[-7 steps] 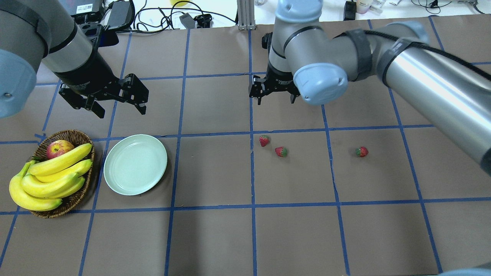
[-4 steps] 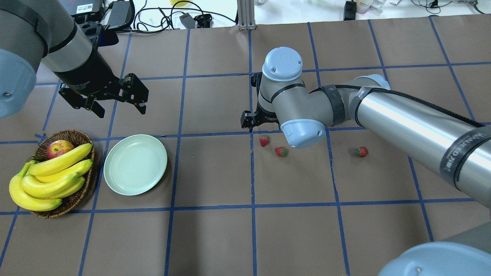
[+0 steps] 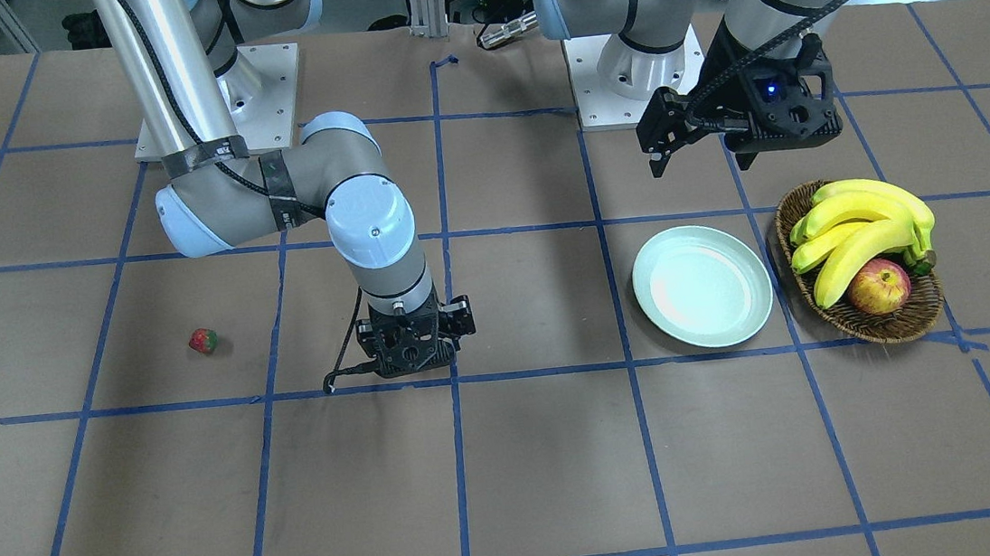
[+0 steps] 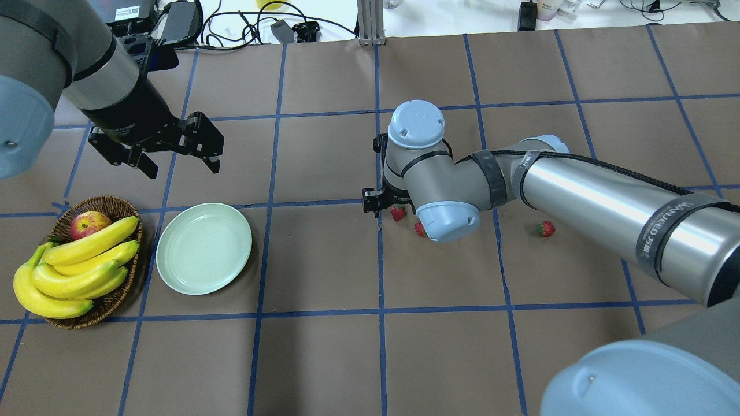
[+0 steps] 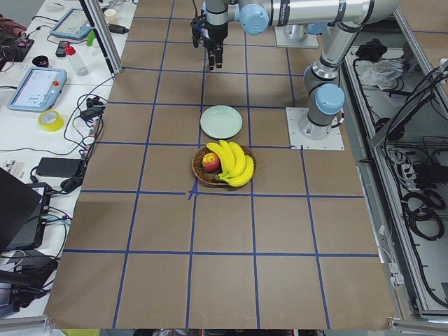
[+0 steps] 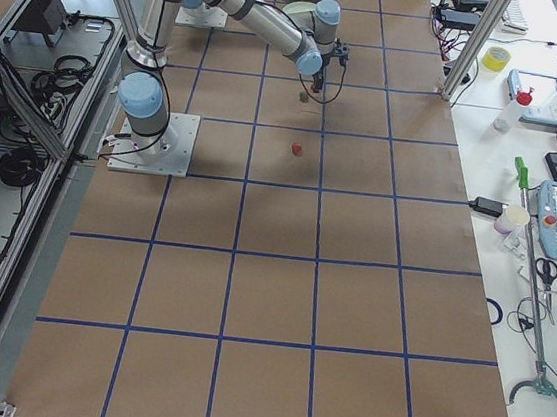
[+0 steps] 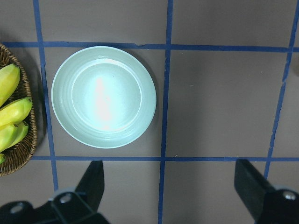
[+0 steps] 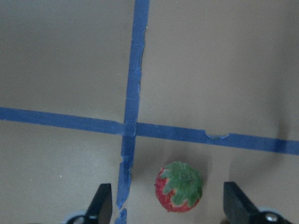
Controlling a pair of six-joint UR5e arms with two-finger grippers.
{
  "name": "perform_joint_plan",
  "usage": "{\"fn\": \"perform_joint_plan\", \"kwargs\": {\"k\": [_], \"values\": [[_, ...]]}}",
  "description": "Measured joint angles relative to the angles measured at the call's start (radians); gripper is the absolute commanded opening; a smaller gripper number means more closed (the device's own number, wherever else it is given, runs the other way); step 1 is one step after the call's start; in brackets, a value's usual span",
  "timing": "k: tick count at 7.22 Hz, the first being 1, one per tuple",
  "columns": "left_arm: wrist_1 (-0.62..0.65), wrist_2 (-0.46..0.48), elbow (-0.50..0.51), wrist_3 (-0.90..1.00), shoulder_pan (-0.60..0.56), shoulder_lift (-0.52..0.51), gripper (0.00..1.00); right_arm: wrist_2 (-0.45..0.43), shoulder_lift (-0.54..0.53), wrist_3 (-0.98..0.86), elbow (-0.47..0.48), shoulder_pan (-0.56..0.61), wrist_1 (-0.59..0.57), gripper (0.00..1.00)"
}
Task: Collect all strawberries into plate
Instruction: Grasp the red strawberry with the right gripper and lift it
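Three strawberries lie right of centre. The left strawberry (image 4: 398,212) (image 8: 179,186) sits on the table between the spread fingers (image 8: 102,203) of my right gripper (image 8: 168,196), which is open and low over it, touching nothing that I can see. A second strawberry (image 4: 420,229) is half hidden under my right wrist. The third strawberry (image 4: 544,229) (image 3: 203,341) lies alone further right. The pale mint plate (image 4: 204,247) (image 7: 103,96) holds nothing. My left gripper (image 4: 184,166) hangs open above the table behind the plate.
A wicker basket (image 4: 115,205) with bananas (image 4: 81,260) and an apple (image 4: 89,223) stands just left of the plate. Cables and boxes (image 4: 173,23) line the far edge of the table. Blue tape lines cross the brown surface.
My right arm has swung down and toward the near side, bringing its open gripper low around the left strawberry. The left arm and all fruit have stayed put.
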Motion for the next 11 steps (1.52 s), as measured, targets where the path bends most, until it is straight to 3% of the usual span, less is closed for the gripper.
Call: {"fn": "perform_joint_plan", "kwargs": {"k": [3, 6, 9, 11], "values": [[0.0, 0.0, 0.0, 0.0, 0.0, 0.0, 1.0, 0.002, 0.0, -0.006, 0.002, 0.001, -0.001, 0.16], [0.001, -0.001, 0.001, 0.0, 0.0, -0.003, 1.0, 0.003, -0.013, 0.021, -0.017, 0.001, -0.002, 0.16], [0.003, -0.002, 0.001, 0.0, 0.0, -0.004, 1.0, 0.112, -0.009, 0.226, -0.046, 0.061, -0.03, 0.16], [0.004, -0.003, 0.0, 0.0, -0.001, -0.006, 1.0, 0.131, 0.032, 0.372, -0.086, 0.134, -0.068, 0.2]]}}
